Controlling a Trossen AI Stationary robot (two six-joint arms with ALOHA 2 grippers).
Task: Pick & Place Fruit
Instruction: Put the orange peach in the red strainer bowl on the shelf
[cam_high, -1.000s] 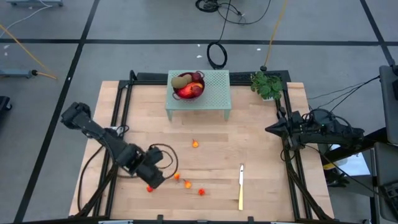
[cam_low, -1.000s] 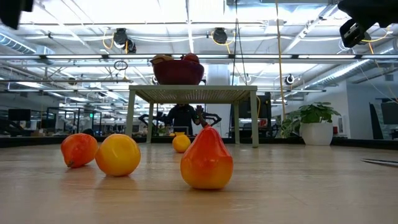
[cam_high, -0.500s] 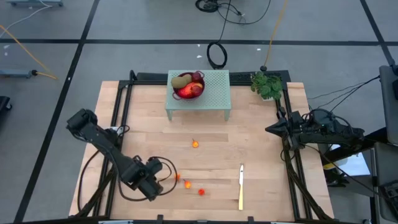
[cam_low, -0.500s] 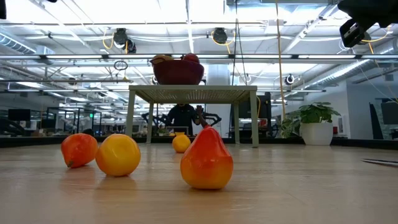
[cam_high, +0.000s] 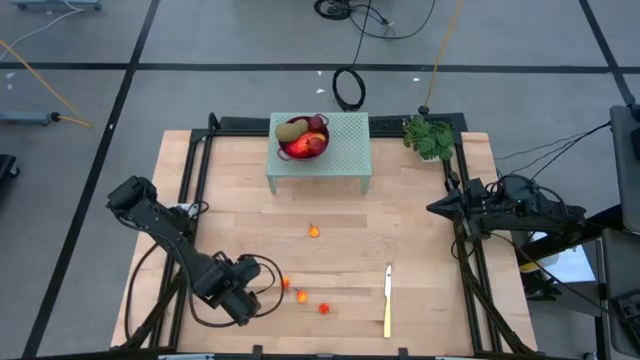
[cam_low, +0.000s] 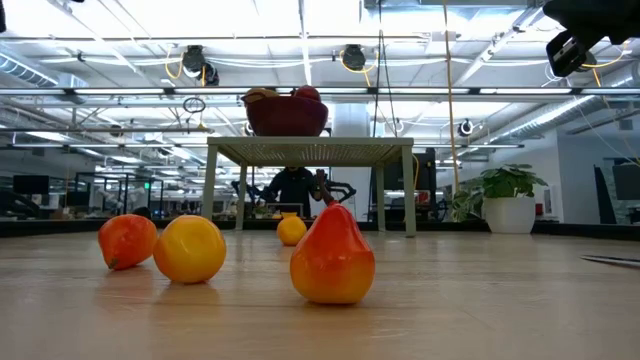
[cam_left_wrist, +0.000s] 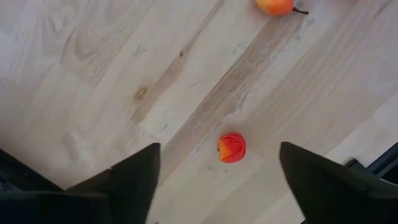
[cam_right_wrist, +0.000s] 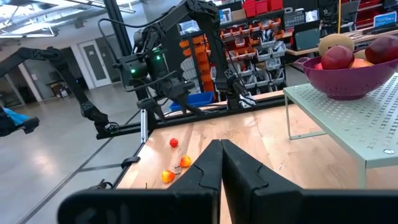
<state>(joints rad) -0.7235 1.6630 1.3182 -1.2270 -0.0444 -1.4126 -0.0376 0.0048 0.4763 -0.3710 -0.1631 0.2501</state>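
The surface (cam_high: 420, 250) itself looked as it had a second earlier, and so did the green stand (cam_high: 345, 150) far ahead of my left end effector, with the purple bowl (cam_high: 303, 140) on it already carrying a few larger pieces of fruit. What had changed was my left arm: it had swung back toward the near edge of the surface and lowered. My left end effector (cam_high: 240, 298), which had been pressed together a moment before, now stood with its fingers (cam_left_wrist: 134, 180) spread wide apart. My right end effector (cam_high: 437, 208) had not stirred; it waited at the far side of the surface from the left one, fingers together and holding nothing. Directly below the left end effector, in the gap between its fingers and touching neither, a small red fruit (cam_left_wrist: 231, 147) lay on the wood. A pear-shaped piece (cam_left_wrist: 275, 5) lay a little farther out. Three more tiny orange-red pieces (cam_high: 301, 296) were scattered just beside the left end effector, between it and the yellow-handled knife (cam_high: 387, 298). I judged this spreading to be the set-up for a grasp. The red fruit was lined up but not yet taken, so it still had to be picked up and carried to the bowl.
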